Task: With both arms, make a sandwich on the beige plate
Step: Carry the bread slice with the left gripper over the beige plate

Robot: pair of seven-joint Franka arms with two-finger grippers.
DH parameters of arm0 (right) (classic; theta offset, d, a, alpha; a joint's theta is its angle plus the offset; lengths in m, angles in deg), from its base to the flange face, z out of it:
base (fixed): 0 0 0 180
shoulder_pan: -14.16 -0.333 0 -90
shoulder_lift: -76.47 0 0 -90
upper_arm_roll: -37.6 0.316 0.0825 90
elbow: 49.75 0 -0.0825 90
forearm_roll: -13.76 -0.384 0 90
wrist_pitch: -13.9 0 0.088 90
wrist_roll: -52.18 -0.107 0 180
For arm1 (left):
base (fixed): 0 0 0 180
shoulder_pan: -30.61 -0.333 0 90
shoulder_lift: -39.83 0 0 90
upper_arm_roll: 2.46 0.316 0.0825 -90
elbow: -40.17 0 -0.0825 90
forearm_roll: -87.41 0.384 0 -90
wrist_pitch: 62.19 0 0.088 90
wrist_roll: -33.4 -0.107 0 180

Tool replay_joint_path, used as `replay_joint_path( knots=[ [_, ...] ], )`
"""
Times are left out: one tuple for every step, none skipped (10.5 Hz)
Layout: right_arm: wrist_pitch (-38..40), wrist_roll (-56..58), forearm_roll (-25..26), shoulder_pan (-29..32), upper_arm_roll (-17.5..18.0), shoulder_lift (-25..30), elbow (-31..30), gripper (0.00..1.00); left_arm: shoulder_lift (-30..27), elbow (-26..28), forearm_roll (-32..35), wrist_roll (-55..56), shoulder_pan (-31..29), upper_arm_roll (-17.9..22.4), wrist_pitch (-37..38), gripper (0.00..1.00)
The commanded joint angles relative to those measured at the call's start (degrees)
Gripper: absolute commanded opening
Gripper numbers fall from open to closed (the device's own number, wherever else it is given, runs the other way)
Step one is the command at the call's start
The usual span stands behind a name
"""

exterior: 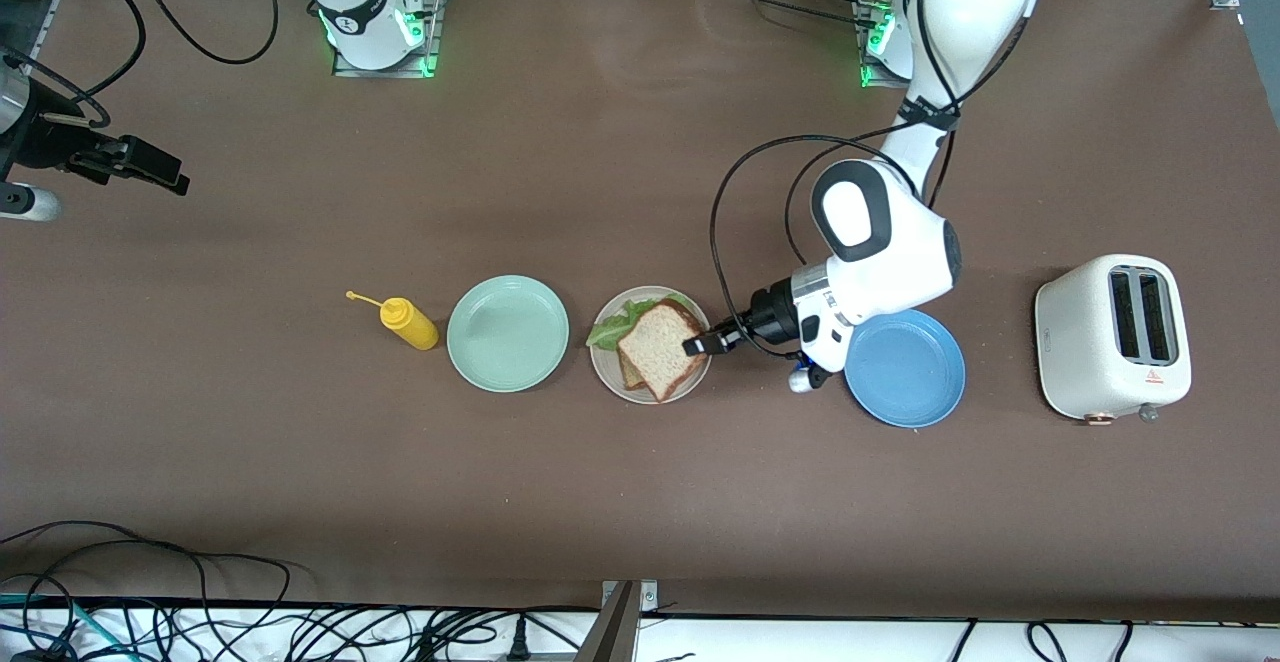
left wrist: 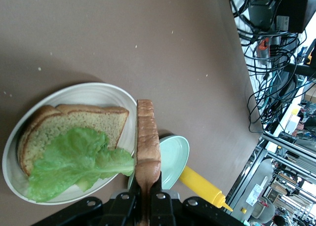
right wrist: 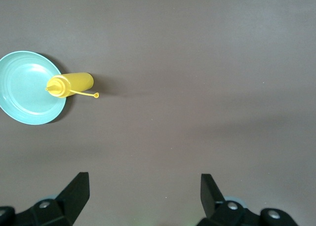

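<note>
Front view: three plates in a row on the brown table (exterior: 640, 502). Mint-green plate (exterior: 508, 333), beige plate (exterior: 650, 346), blue plate (exterior: 905, 368). One yellow squeeze bottle (exterior: 409, 323) lies beside the mint-green plate, toward the right arm's end. One white two-slot toaster (exterior: 1112, 338) at the left arm's end. Left gripper (exterior: 703, 344) over the beige plate's edge, clamped on the upper toast slice (exterior: 661, 344). Lettuce leaf (exterior: 618, 321) pokes out underneath. Right gripper (exterior: 140, 166) waits high over the table's right-arm end. Loose black cables along the camera edge.

Left wrist view: two toast slices. One flat on the beige plate (left wrist: 106, 94) with lettuce (left wrist: 74, 159) on it; the other (left wrist: 147, 147) held edge-on, tilted, between closed fingers.

Right wrist view: fingers (right wrist: 76, 190) spread wide, holding nothing, above bare table; bottle (right wrist: 69, 84) and mint-green plate (right wrist: 22, 88) below.
</note>
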Motion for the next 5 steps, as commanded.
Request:
replay_joint_path(
  knots=[
    [0.64, -0.55, -1.01, 0.23, 0.12, -0.47, 1.21, 1.0, 0.88, 0.31, -4.41, -3.76, 1.17, 0.41, -1.14, 0.0],
    [0.64, -0.55, -1.01, 0.32, 0.12, -0.47, 1.21, 1.0, 1.24, 0.22, -5.2, -3.77, 1.69, -0.02, -2.8, 0.0],
    [0.64, -0.55, -1.01, 0.32, 0.12, -0.47, 1.21, 1.0, 1.42, 0.3, -5.56, -3.86, 1.7, -0.37, -3.51, 0.0],
    [0.64, -0.55, -1.01, 0.32, 0.12, -0.47, 1.21, 1.0, 2.03, 0.22, -5.65, -4.12, 1.7, -0.47, -3.87, 0.0],
    [0.64, -0.55, -1.01, 0.23, 0.12, -0.47, 1.21, 1.0, 2.47, 0.13, -6.26, -4.21, 1.78, -0.55, -3.87, 0.0]
  ],
)
